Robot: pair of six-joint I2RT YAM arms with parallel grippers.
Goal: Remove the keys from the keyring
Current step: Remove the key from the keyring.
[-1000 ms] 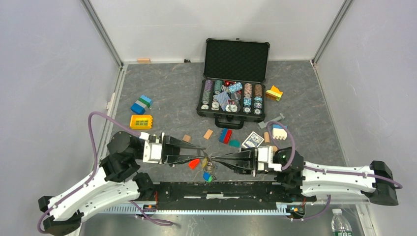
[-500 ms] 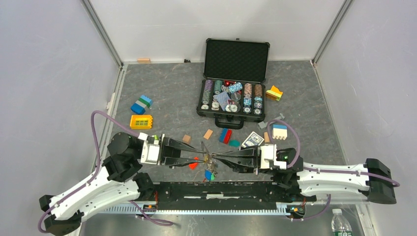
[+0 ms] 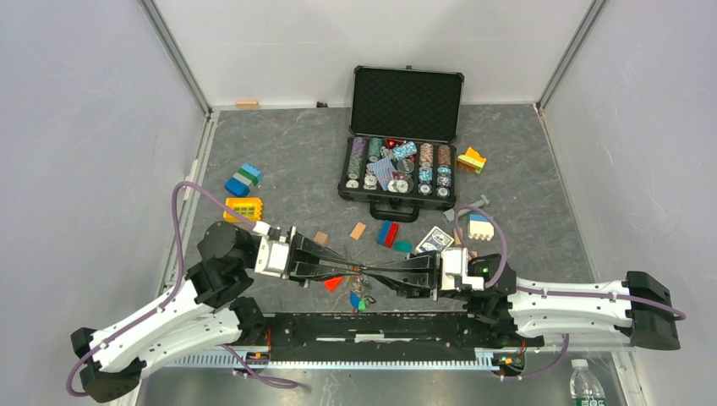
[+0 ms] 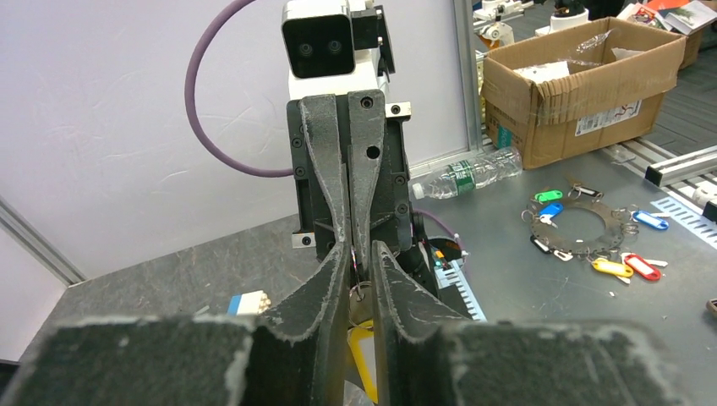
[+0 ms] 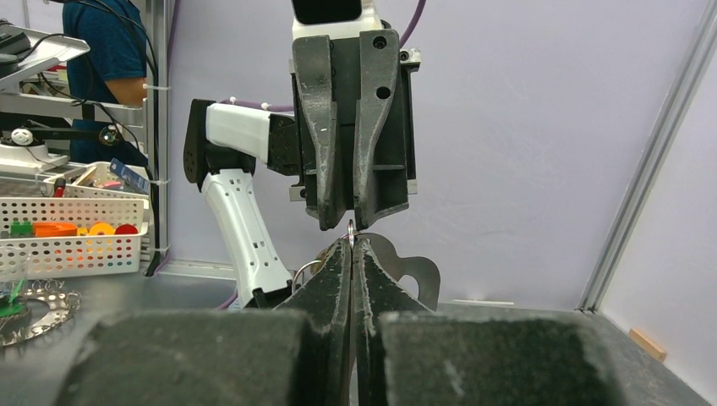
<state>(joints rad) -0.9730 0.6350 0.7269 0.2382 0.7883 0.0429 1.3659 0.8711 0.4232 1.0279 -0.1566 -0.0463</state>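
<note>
- Where tips meet in top view, left pincer faces right pincer; keys hang just below both.
- Left wrist: jaws narrowly apart, yellow key showing in the gap; grip cannot be told.
- Right wrist: jaws pressed together, pinching keyring at their tip.

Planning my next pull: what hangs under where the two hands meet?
Small keys with blue and green plastic heads dangle there. Where they thread on is covered by the black fingertips.
</note>
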